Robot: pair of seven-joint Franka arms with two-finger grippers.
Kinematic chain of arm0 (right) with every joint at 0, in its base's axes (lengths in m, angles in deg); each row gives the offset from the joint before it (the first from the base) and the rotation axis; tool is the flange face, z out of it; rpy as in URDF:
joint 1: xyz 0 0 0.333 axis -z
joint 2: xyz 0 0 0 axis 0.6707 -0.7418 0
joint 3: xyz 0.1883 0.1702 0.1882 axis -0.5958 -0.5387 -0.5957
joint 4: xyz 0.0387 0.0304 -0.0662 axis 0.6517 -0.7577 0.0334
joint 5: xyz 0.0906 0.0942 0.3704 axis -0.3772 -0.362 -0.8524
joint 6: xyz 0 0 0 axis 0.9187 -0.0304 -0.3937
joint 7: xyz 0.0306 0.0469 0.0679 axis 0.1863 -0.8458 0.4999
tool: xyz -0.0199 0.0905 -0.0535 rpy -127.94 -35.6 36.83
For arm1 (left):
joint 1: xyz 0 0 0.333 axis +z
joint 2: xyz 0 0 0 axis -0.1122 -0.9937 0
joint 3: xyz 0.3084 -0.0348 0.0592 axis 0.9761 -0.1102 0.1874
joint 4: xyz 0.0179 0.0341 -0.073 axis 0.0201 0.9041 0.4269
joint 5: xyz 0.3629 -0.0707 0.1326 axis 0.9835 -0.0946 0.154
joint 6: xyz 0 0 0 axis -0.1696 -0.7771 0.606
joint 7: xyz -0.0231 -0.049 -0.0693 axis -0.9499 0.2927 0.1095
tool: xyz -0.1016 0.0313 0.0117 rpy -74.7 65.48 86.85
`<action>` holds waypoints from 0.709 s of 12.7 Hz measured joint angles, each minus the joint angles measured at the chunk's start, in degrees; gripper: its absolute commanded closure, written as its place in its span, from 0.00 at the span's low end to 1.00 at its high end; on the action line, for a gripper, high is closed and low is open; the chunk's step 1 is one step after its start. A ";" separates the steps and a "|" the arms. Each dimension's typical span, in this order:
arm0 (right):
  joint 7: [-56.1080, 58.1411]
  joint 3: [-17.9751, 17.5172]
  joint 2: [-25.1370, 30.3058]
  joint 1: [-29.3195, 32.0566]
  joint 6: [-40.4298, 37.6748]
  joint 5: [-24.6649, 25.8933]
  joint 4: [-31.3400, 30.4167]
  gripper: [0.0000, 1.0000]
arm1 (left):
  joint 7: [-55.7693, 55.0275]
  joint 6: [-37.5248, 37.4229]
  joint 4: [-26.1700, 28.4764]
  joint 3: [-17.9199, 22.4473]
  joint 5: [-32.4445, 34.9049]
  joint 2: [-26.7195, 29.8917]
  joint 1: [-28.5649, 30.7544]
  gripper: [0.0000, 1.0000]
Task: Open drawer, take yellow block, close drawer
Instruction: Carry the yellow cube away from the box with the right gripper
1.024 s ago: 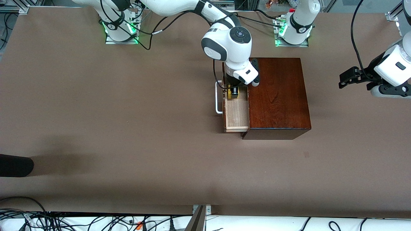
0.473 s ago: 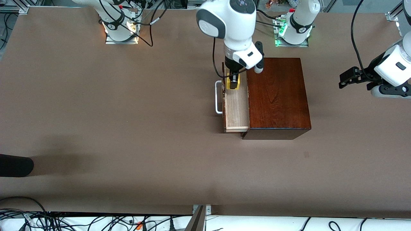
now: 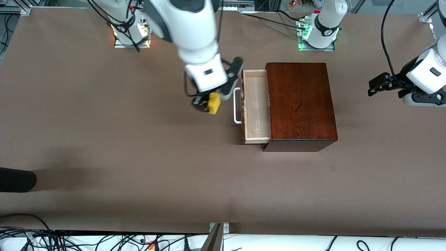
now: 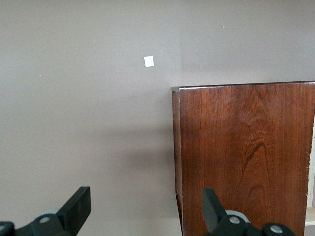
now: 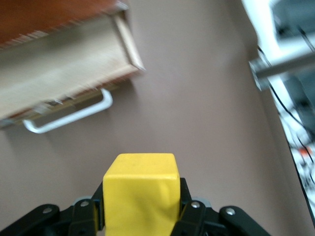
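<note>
The drawer (image 3: 256,106) of pale wood stands pulled out of the reddish-brown box (image 3: 299,104), its white bar handle (image 3: 237,106) toward the right arm's end; its tray looks empty. It also shows in the right wrist view (image 5: 64,83). My right gripper (image 3: 209,103) is shut on the yellow block (image 3: 213,103), up in the air over bare table beside the handle. The block fills the right wrist view's lower middle (image 5: 140,196). My left gripper (image 3: 374,85) is open and empty, waiting in the air past the box toward the left arm's end; it shows in the left wrist view (image 4: 145,211).
The box top shows in the left wrist view (image 4: 246,152). A small white speck (image 4: 148,61) lies on the table. A dark object (image 3: 17,179) lies at the table's edge at the right arm's end. Cables run along the edge nearest the camera.
My right gripper has lifted the yellow block out of the drawer and carried it away past the handle, over bare table. The left arm has not moved.
</note>
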State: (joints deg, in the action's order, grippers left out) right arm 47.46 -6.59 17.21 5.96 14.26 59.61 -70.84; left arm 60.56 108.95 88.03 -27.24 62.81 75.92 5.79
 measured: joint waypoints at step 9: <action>-8.17 4.25 15.43 19.46 2.72 -6.84 -32.40 1.00 | 0.00 0.00 -0.03 0.00 0.00 -0.07 0.02 0.00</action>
State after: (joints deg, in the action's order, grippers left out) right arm 39.29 -2.35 32.64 25.41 16.98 52.77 -103.24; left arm 60.56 108.95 88.00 -27.24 62.81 75.85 5.81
